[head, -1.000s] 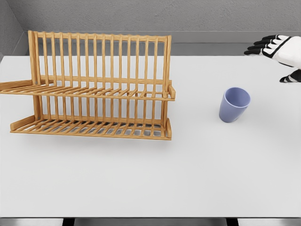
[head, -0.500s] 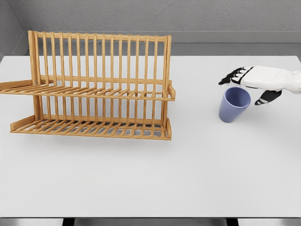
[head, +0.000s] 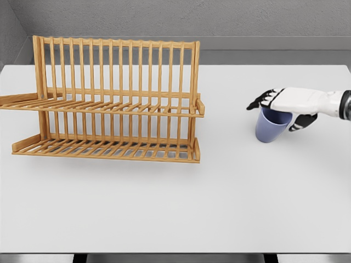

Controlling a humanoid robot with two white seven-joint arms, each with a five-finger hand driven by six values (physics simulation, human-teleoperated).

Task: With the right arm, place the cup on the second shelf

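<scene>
The right hand point(head: 282, 105) has a smooth white shell across its back, glossy and rounded. Its fingers point(head: 261, 102) are black at the tips, with white segments behind them. The thumb, below the fingers, is black with white patches. Behind the hand, a white forearm point(head: 324, 102) ends in a dark grey band at the picture's edge.
</scene>
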